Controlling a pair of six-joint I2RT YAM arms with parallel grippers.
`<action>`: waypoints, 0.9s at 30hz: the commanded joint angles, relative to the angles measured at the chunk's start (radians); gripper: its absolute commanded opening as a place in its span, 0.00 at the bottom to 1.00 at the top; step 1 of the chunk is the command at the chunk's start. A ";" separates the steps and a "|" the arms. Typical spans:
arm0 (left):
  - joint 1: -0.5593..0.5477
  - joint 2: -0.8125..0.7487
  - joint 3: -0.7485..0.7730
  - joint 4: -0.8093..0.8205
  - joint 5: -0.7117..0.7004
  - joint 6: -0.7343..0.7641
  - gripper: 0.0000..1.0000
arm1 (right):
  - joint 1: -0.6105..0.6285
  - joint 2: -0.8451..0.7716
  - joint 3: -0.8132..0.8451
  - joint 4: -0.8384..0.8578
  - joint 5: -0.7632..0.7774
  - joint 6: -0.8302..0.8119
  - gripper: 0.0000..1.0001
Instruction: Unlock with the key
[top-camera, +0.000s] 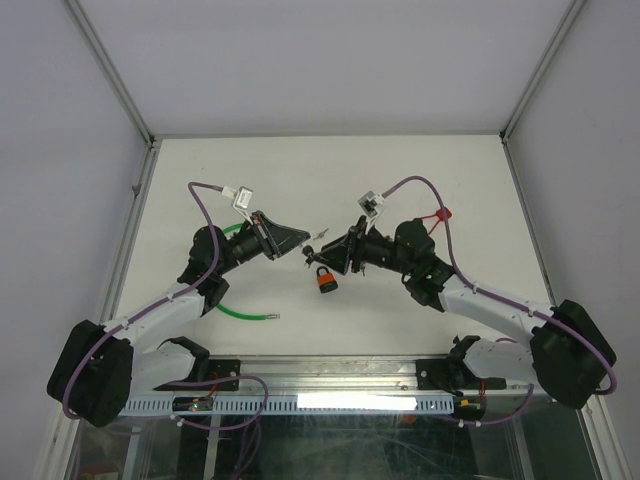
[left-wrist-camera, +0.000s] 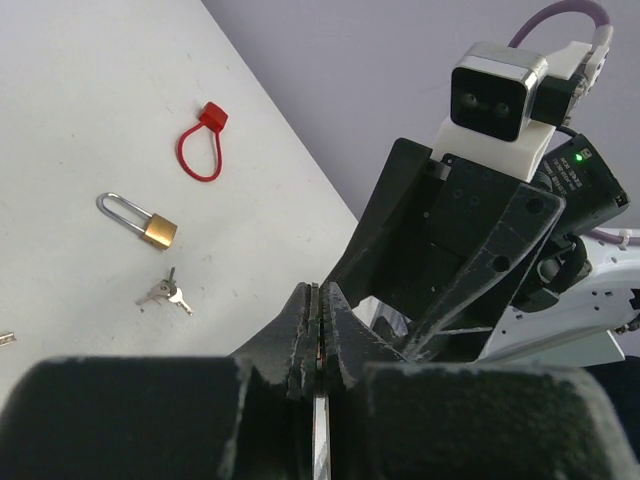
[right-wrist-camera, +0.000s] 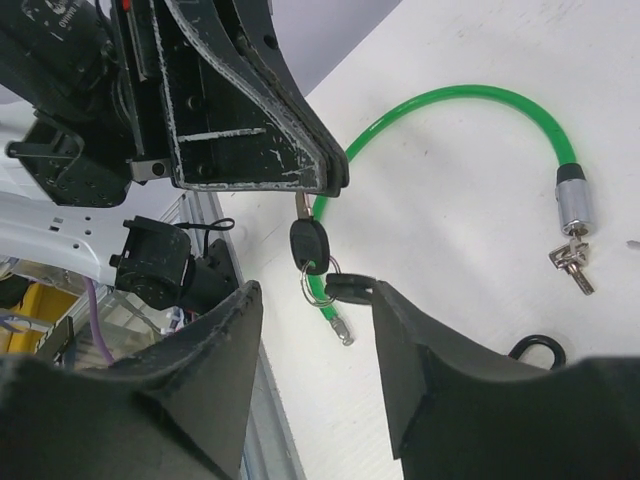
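Key position: your left gripper (right-wrist-camera: 318, 180) is clenched on the blade of a black-headed key (right-wrist-camera: 308, 243). It holds the key in the air, with a ring and a second black key (right-wrist-camera: 347, 288) dangling beneath. Your right gripper (right-wrist-camera: 315, 292) is released, its fingers spread with the bunch hanging between them. The orange padlock (top-camera: 326, 281) sits on the table (top-camera: 400, 170) close by both grippers, toward the arm bases. A green cable lock (right-wrist-camera: 470, 100) lies beyond.
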 joint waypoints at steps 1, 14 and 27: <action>-0.010 -0.013 0.022 0.095 -0.012 0.054 0.00 | -0.005 -0.048 -0.028 0.174 0.017 0.049 0.53; -0.064 0.012 0.017 0.218 -0.037 -0.001 0.00 | -0.004 0.040 -0.063 0.416 -0.012 0.168 0.48; -0.064 0.009 0.010 0.242 -0.080 -0.048 0.00 | -0.004 0.086 -0.070 0.498 -0.063 0.210 0.34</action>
